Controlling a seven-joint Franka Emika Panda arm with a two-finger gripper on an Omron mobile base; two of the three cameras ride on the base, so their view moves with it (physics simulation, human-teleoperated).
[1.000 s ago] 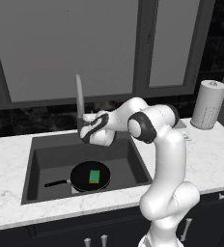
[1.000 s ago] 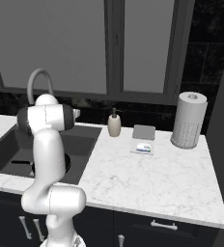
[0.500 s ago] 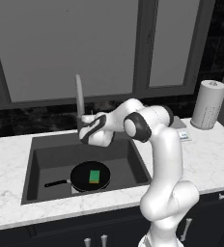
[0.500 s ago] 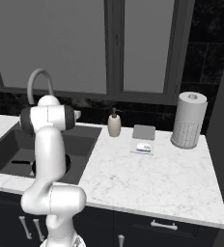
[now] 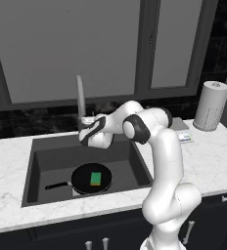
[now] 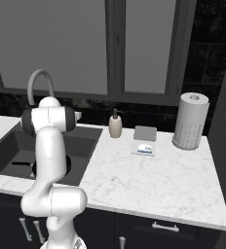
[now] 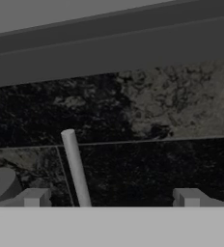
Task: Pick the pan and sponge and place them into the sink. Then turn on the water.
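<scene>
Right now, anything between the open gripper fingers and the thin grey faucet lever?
Nothing. In the hand view the thin grey faucet lever stands between the spread fingertips, nearer the left one, with only dark backsplash behind.

- In the left base view the gripper (image 5: 87, 128) sits end-on by the faucet (image 5: 79, 95), so the gap between its jaws cannot be judged there.
- The arm hides the base of that faucet.
- In the right base view the arm covers most of the pan (image 6: 66, 164), and the sink (image 6: 85, 144) runs off the left edge.
- The small card (image 6: 145, 149) on the counter is too small to read.
- In the hand view the fingertips (image 7: 34, 197) are cut by the bottom band.
</scene>
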